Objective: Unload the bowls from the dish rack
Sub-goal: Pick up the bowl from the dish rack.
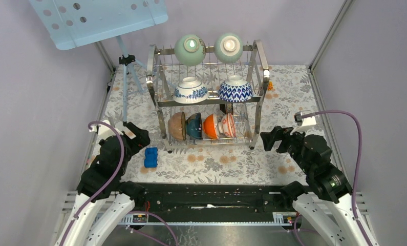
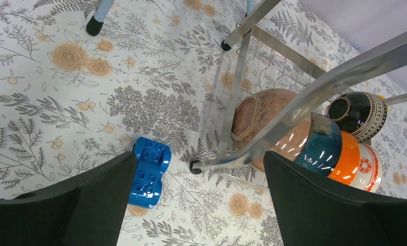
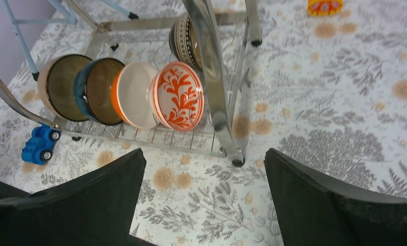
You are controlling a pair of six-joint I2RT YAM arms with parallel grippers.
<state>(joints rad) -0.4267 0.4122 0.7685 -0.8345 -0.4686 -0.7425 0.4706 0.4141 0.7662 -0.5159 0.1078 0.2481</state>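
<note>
Honestly, this looks like square one. All eight bowls are in the dish rack (image 1: 211, 101). Two pale green bowls (image 1: 190, 49) are perched on the top tier and two blue-and-white bowls (image 1: 191, 90) sit upside down on the middle shelf. The brown bowl (image 1: 177, 126), teal bowl (image 1: 194, 126), orange bowl (image 1: 210, 126) and red-patterned bowl (image 1: 226, 125) stand on edge in a tight row at the bottom.

The left hand (image 1: 134, 135) hovers near the rack's front left foot and the right hand (image 1: 271, 139) near its front right foot. Both have their fingers spread wide and hold nothing.

Best guess for the next move: the right hand goes for the red-patterned bowl at its end of the row. It'd have to slip past the side frame, pinch the rim, and lift clear of the wires before pulling out.

Hard to read:
- The bottom bowls overlap a little, though most of their rims show.
- A dark striped pot (image 2: 359, 114) sits behind that row, half hidden by tubing. Can't tell if it's a bowl or a cup.
- A small orange thing (image 1: 269, 85) by the far right leg is too tiny to name.
- A blue toy block (image 1: 150, 157) lies on the bench (image 1: 293, 97) close to the left hand, so that's one to steer around.
</note>
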